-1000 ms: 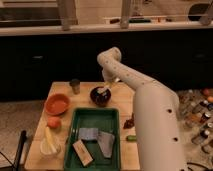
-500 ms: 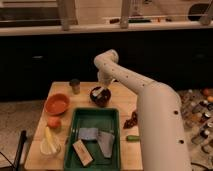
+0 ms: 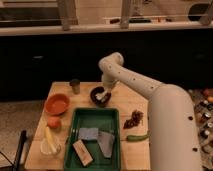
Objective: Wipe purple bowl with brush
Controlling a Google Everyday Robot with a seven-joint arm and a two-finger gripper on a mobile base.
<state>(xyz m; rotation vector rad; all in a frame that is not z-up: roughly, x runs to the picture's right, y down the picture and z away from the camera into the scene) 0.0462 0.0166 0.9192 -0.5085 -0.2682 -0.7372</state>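
Note:
The purple bowl [image 3: 100, 97] is a small dark round bowl at the back middle of the wooden table [image 3: 131, 105]. The gripper [image 3: 103, 91] reaches down from the white arm into the bowl's right side. A pale bit inside the bowl by the gripper looks like the brush [image 3: 100, 95], with its handle hidden.
An orange bowl [image 3: 56, 103] sits at the left and a small dark cup [image 3: 75, 86] behind it. A green tray [image 3: 93, 137] at the front holds a grey cloth and a tan block [image 3: 82, 152]. An orange fruit [image 3: 54, 122], a banana [image 3: 50, 140], dried chilies [image 3: 133, 120] and a green pepper [image 3: 136, 137] lie around.
The arm's elbow has swung slightly right and forward, and the gripper has shifted a little within the bowl. Nothing else on the table has moved.

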